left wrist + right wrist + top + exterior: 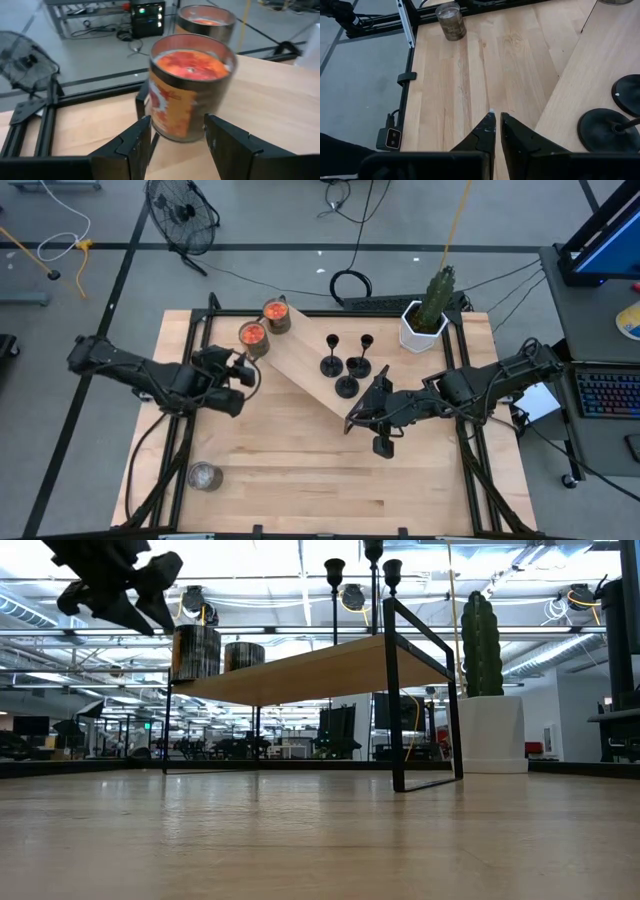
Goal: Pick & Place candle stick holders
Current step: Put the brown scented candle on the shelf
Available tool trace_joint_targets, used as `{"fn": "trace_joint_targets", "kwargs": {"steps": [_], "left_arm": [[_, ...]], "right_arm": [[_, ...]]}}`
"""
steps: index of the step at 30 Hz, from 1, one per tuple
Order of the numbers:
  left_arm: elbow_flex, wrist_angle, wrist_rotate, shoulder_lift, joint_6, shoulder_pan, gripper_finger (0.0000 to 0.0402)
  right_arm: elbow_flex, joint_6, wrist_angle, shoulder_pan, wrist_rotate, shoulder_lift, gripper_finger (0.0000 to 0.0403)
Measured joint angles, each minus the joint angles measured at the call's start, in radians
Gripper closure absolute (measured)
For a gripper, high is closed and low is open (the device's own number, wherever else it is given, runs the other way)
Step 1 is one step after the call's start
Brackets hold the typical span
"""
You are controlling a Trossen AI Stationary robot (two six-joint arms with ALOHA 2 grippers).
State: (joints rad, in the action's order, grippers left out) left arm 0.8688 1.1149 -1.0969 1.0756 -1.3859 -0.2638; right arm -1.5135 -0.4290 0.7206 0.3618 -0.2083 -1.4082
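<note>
Raised shelf (320, 665): wooden top, black frame.
On it: candle stick holders (362, 562), two jars (197, 651).
Behind right: cactus (481, 630), white pot (491, 733).
Upper left: dark gripper (112, 580).

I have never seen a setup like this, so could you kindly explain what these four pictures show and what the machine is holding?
It is a robot with two dark arms at a wooden table, each ending in a two-finger claw. One picture looks straight down, one looks level across the tabletop, and two come from cameras on the wrists. On the table stands a low shelf carrying two orange jars, one nearer the left arm and one behind it, and three black candle holders. A cactus pot and a grey jar stand on the table itself. The left claw is open in front of the nearer orange jar. The right claw is shut and holds nothing, beside the candle holders.
</note>
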Motion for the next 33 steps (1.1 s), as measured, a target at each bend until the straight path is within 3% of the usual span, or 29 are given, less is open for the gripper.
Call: {"fn": "trace_joint_targets", "kwargs": {"steps": [10,18,27,33], "left_arm": [[0.000,-0.038,0.079,0.032,0.004,0.061,0.0215],[0.000,-0.096,0.056,0.131,0.042,0.117,0.0215],[0.000,-0.118,0.004,0.133,0.055,0.187,0.0215],[0.000,-0.215,0.008,0.133,0.188,0.226,0.0215]], "right_arm": [[0.000,0.006,0.000,0.000,0.000,0.000,0.0385],[0.000,0.022,-0.005,0.000,0.000,0.000,0.0385],[0.000,0.012,-0.005,0.000,0.000,0.000,0.0385],[0.000,0.014,-0.005,0.000,0.000,0.000,0.0385]]}}
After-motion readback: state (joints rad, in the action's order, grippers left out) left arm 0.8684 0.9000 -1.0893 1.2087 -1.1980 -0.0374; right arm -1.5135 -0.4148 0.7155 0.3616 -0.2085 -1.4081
